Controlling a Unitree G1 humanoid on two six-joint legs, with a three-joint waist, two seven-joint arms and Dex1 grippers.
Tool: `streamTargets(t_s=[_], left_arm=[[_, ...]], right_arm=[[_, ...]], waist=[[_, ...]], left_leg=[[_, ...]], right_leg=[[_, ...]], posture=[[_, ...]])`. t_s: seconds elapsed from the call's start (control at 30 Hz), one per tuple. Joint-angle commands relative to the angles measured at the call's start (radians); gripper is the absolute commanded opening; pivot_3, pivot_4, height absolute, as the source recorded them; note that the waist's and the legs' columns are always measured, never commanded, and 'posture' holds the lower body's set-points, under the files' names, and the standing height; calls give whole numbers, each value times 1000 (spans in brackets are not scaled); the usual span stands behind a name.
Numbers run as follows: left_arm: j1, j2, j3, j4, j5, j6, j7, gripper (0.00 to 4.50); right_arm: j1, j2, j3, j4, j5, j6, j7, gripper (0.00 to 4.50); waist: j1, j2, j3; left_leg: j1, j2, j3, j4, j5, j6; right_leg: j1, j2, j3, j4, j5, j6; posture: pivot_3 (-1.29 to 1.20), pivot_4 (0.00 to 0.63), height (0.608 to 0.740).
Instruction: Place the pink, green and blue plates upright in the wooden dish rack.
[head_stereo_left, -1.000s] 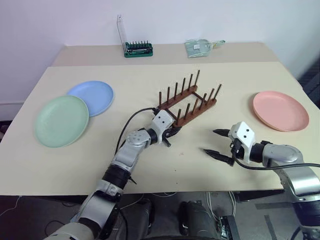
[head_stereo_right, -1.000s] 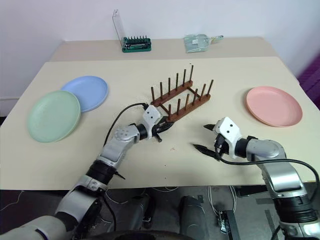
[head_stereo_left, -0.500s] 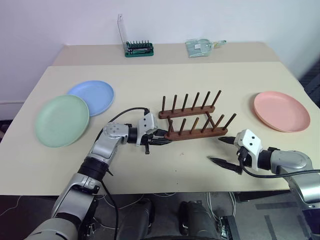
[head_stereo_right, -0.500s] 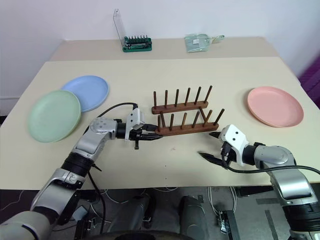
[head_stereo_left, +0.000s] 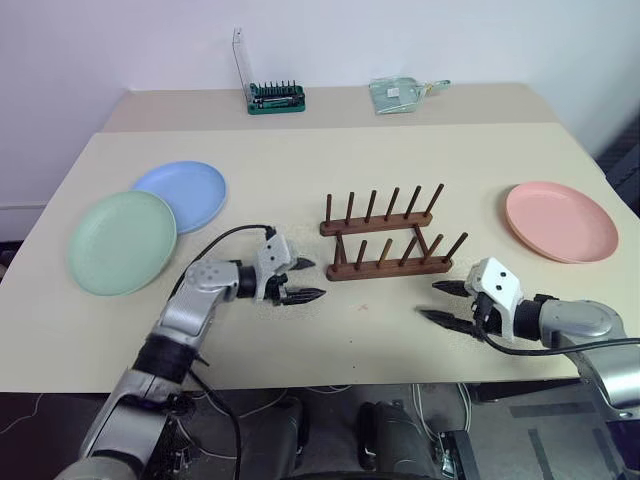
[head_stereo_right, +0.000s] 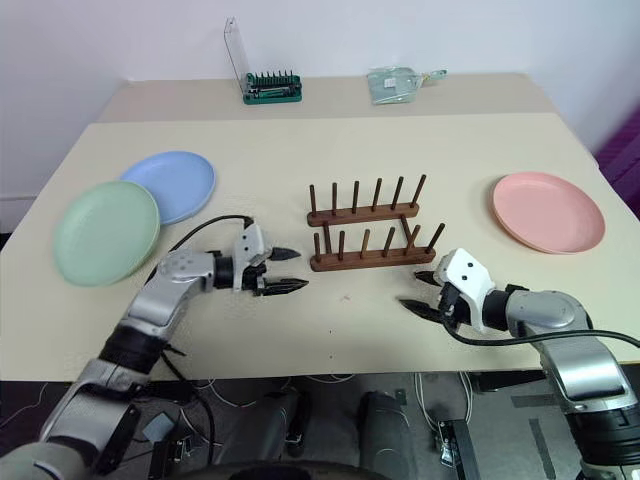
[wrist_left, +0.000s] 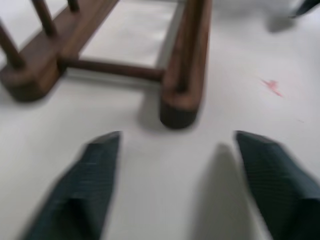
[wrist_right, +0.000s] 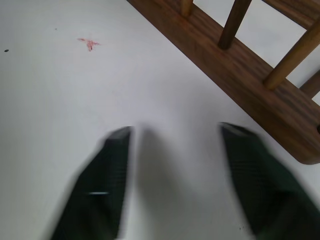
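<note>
The wooden dish rack (head_stereo_left: 385, 240) stands empty at the table's middle, its two rails running left to right. My left gripper (head_stereo_left: 303, 280) is open just off the rack's left end (wrist_left: 180, 75), touching nothing. At the near right corner of the rack, my right gripper (head_stereo_left: 440, 302) hangs open over bare table, its fingers (wrist_right: 105, 180) a moderate gap apart. The pink plate (head_stereo_left: 560, 221) lies flat at the right. At the left the green plate (head_stereo_left: 122, 241) lies flat, its edge overlapping the blue plate (head_stereo_left: 182, 194).
A green tool-bit holder (head_stereo_left: 277, 98) with a clear lid and a clear packet (head_stereo_left: 400, 93) sit on the back table. A small red mark (wrist_right: 89, 43) is on the tabletop near my right gripper. The table's front edge runs some way nearer me than both grippers.
The rack swung from a diagonal to lying crosswise. My left gripper let go of its end, opened and drew back to the left. My right gripper's fingers came closer together.
</note>
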Motion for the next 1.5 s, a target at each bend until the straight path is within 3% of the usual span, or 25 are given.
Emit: streamTargets(t_s=[0.03,0.07,0.27,0.37,0.6,0.9,1.2,1.3,1.47,1.5], left_arm=[[28,5,-34,-146,-2,62,22,1043],[32,-1,-48,-164,16,70,41,979],[-5,-123,-163,-157,163,83,242,979],[-36,-211,-162,-65,222,141,392,979],[-125,-272,-120,162,321,63,633,979],[-198,-303,-104,292,310,-9,661,979],[-199,-297,-94,292,309,-11,661,979],[-173,-288,-84,231,285,-10,636,979],[-69,-277,-92,-41,92,-57,402,979],[-57,-276,-89,-71,61,-47,373,979]], right_arm=[[-23,-8,25,-15,-36,-13,-17,521],[-25,-8,33,-7,-51,-24,-25,52],[-95,3,89,102,-172,-96,-96,52],[-142,18,111,176,-237,-140,-150,52],[-288,87,164,350,-343,-227,-254,52],[-495,193,207,645,-442,-339,-370,52],[-517,196,183,684,-429,-373,-344,52],[-484,154,132,624,-390,-338,-312,816],[-440,1,23,557,-411,-269,-351,3134],[-438,-17,21,565,-420,-266,-358,3134]], waist=[[4,0,0],[6,0,0],[1,0,0],[2,0,0],[-2,-1,-1],[-2,-1,-1],[-3,-1,-1],[-2,-1,-1],[1,1,-1],[1,1,-1]], left_leg=[[0,0,0,0,0,0],[0,0,0,0,0,0],[0,-1,0,0,0,0],[0,0,0,0,0,1],[5,0,0,1,0,0],[8,1,-1,1,1,-1],[8,1,-1,1,1,-1],[8,1,-1,0,1,-1],[-2,0,1,-1,1,-1],[-4,0,1,-1,1,-1]], right_leg=[[0,0,0,0,0,0],[0,0,0,0,-1,1],[2,0,0,-5,-2,3],[2,1,0,-5,-1,4],[7,2,0,-5,2,3],[6,10,6,-4,6,0],[5,12,9,-5,8,-4],[4,12,9,-5,8,-4],[-6,11,12,-6,9,-4],[-9,11,12,-5,9,-5]], posture=[[0,150,740],[0,150,740],[0,150,740],[0,150,740],[0,150,740],[0,150,740],[0,150,740],[0,150,740],[0,150,740],[0,150,740]])
